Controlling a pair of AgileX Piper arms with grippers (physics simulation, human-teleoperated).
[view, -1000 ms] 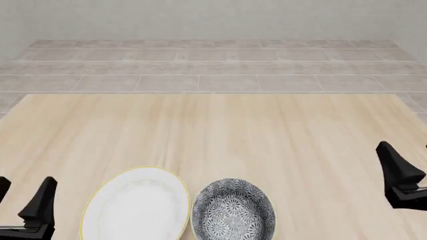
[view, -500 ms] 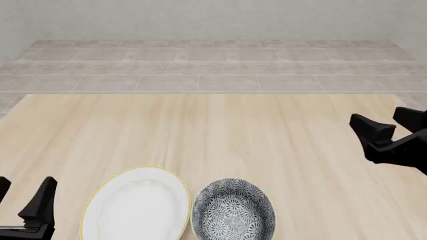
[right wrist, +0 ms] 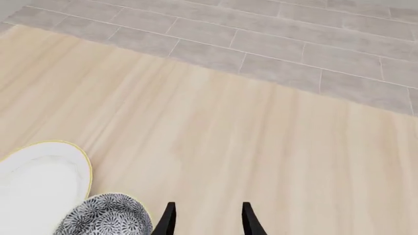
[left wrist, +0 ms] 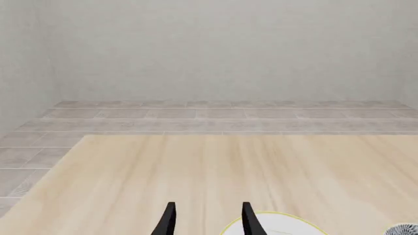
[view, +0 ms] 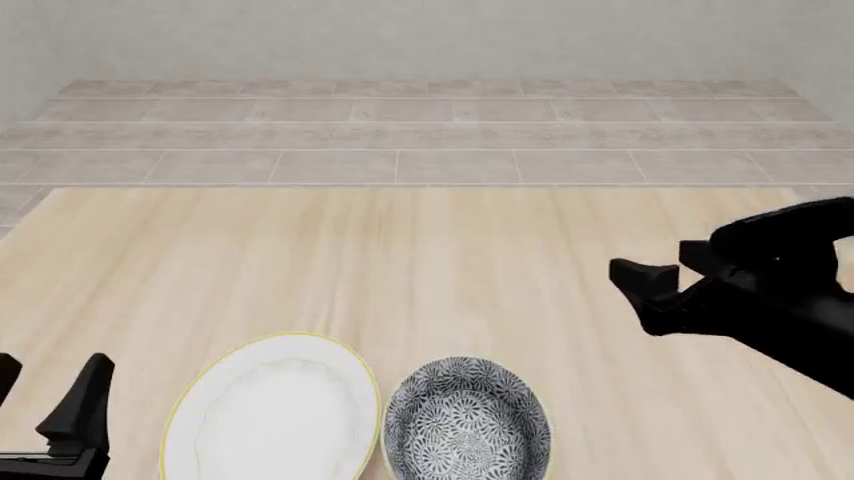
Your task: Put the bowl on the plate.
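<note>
The bowl (view: 467, 420), deep and covered in a grey-and-white floral pattern, sits on the table near the front edge. Touching or nearly touching its left side lies the plate (view: 274, 410), white with a thin gold rim. My left gripper (view: 47, 395) rests open and empty at the front left corner, left of the plate. My right gripper (view: 650, 258) hovers open and empty to the right of and beyond the bowl, fingers pointing left. The right wrist view shows the bowl (right wrist: 104, 215) and plate (right wrist: 39, 181) to the left of the open gripper (right wrist: 207, 215).
The wooden table (view: 427, 260) stretches back to a tiled floor (view: 427, 140) and a pale wall. In the left wrist view, the plate (left wrist: 274, 226) edge and a sliver of the bowl (left wrist: 406, 230) show beside the open gripper (left wrist: 207, 215).
My right gripper has swung in from the right edge toward the table's middle and turned its fingers to the left. The left gripper, bowl and plate have not moved.
</note>
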